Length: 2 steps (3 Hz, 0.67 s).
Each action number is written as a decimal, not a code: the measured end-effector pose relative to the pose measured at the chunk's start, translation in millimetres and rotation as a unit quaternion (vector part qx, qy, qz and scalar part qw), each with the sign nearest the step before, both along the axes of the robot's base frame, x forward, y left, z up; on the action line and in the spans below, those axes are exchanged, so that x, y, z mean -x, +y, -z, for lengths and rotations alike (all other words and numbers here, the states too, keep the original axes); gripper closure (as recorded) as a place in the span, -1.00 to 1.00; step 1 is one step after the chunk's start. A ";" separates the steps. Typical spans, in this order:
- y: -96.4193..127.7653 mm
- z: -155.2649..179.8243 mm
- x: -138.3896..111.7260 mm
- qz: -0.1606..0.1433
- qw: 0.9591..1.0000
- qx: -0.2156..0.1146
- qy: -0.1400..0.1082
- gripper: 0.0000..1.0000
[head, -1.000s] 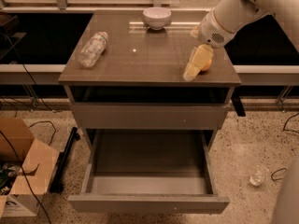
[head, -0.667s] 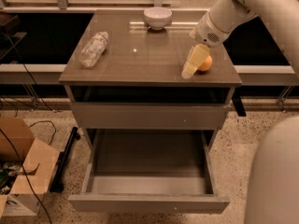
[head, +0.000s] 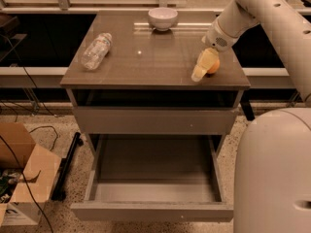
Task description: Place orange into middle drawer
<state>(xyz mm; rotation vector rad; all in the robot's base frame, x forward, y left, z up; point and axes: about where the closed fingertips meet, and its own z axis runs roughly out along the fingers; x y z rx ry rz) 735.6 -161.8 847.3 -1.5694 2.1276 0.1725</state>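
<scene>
1. Gripper [head: 203, 67] down low over the cabinet [head: 146, 57] top, close to its front-right corner, tilted toward the front edge.
2. Can't tell from here whether open, closed or actually gripping anything.
3. Orange [head: 214, 66] sitting on the cabinet top by the right edge, tucked right behind the gripper and touching it or near enough. Only its right side peeking out.
4. White arm [head: 262, 13] coming in from beyond the cabinet's back-right corner, angled down to the gripper.
5. Middle drawer [head: 150, 211] pulled well out from the front of the cabinet, tray floor and low side walls in plain sight. Orange not in it.
6. Upper drawer front [head: 155, 120] shut, flush with the cabinet just under the top.
7. White bowl [head: 163, 18] at the back of the cabinet top, roughly centered.
8. Clear plastic bottle [head: 96, 50] lying on its side near the cabinet top's left edge, well apart from the orange.
9. Big white robot body [head: 274, 174] filling the space off the cabinet's front-right.
10. Cardboard box [head: 22, 178] on the floor to the cabinet's left, with some black cables around it.
</scene>
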 end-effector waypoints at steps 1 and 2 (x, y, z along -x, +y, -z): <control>-19.4 6.1 -7.2 0.024 1.000 0.001 0.003 -1.00; -33.5 10.5 -9.9 0.045 0.999 0.011 0.007 -0.63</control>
